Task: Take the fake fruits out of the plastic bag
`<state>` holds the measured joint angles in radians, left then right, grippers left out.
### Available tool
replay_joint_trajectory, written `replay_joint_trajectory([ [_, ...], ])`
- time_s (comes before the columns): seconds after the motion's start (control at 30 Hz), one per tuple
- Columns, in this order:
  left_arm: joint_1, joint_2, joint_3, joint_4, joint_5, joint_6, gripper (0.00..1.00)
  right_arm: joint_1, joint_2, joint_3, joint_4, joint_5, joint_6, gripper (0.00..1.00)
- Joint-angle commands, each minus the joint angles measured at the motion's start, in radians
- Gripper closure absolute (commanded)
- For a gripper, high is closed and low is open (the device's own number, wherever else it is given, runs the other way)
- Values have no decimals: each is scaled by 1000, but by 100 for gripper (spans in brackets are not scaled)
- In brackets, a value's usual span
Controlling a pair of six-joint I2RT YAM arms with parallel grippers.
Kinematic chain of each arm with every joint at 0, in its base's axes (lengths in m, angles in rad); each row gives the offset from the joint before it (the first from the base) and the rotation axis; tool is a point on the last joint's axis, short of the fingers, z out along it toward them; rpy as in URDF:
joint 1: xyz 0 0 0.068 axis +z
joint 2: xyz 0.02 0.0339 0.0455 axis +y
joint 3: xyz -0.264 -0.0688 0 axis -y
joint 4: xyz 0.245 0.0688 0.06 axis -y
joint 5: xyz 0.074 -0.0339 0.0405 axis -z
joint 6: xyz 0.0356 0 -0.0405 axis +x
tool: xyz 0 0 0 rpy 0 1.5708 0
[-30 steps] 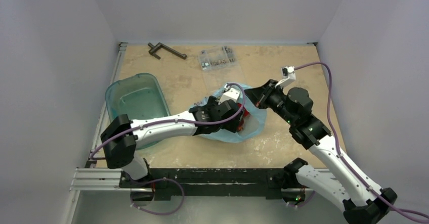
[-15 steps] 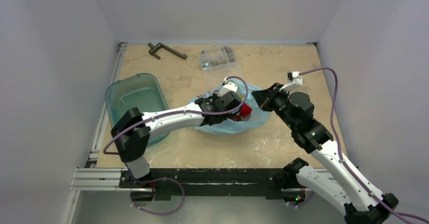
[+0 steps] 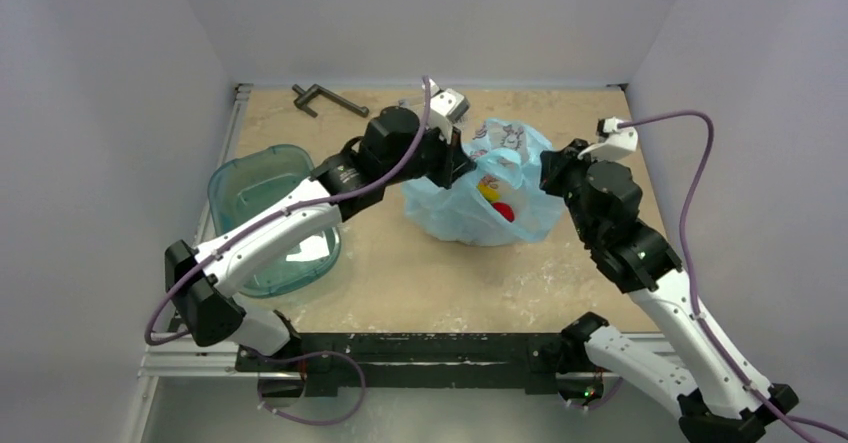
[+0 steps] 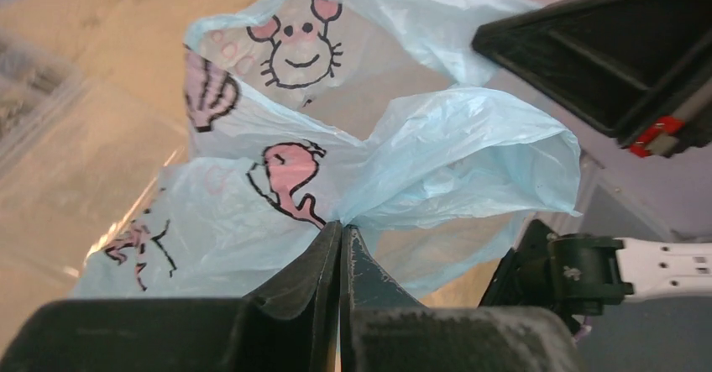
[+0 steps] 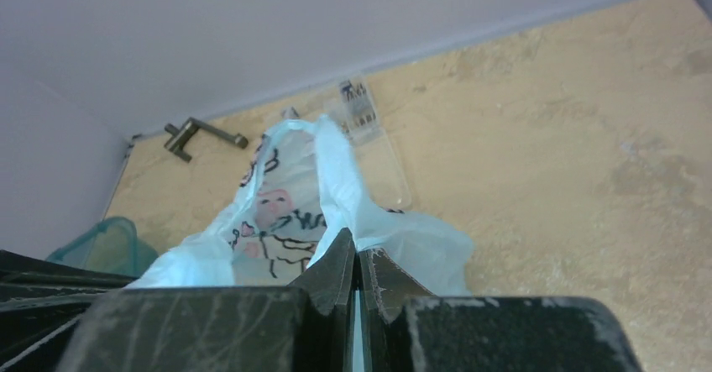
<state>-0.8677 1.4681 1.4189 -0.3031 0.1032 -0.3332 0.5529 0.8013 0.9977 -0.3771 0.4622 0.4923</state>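
Top external view, far left: a teal tub [image 3: 268, 208] sits on the desk [image 3: 400, 283] near its left edge. Behind it, at the back, a dark metal tool [image 3: 328, 100] lies flat.

Moving right, the left arm reaches up and across. The left end effector [image 3: 464, 166] is clamped on the left rim of the plastic bag [image 3: 440, 213]. The left wrist view confirms it: the fingers are pressed together with a fold of light-blue film caught between them, and pink whale, shell and crab drawings spread just past the tips.

Centre of the desk now: the bag is pulled wide between both arms, mouth up. Through the open mouth a yellow fruit [image 3: 486, 191] and a bright red fruit [image 3: 506, 212] show inside, side by side.

On the right, the right end effector [image 3: 550, 176] is closed on the bag's opposite rim, and its wrist view shows thin plastic pinched between the shut fingers. Whether the bag's bottom rests on the desk, I cannot tell.
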Motion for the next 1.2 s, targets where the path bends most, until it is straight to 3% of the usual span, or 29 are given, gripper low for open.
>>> replay_joint_trajectory([
  [0.0,53,-38,70,141,251,25,100,-5,-36,89,-19,99,-98,100],
  [0.13,132,-103,-110,265,326,-62,100,-6,-127,-9,-20,-57,-66,100],
  [0.23,172,-135,-271,229,311,-74,100,-6,-195,-151,14,-283,-32,100],
  [0.37,243,-186,-442,174,287,-124,100,-5,-246,-343,128,-694,47,100],
  [0.47,263,-275,-507,104,264,-110,75,-5,-286,-458,221,-823,113,100],
  [0.57,262,-394,-515,5,222,-89,20,-4,-294,-484,231,-849,128,100],
  [0.63,263,-460,-484,-80,202,-64,7,-5,-282,-463,207,-844,111,100],
  [0.77,206,-486,-377,-232,201,25,0,-5,-248,-424,178,-823,81,100],
  [0.87,15,-458,-314,-310,-18,139,0,-4,-236,-412,183,-800,80,100],
  [1.07,-87,-405,-303,-248,-150,180,0,-5,-240,-381,171,-748,103,100],
  [1.17,-99,-328,-273,-196,-149,169,0,-5,-238,-367,167,-751,100,100],
])
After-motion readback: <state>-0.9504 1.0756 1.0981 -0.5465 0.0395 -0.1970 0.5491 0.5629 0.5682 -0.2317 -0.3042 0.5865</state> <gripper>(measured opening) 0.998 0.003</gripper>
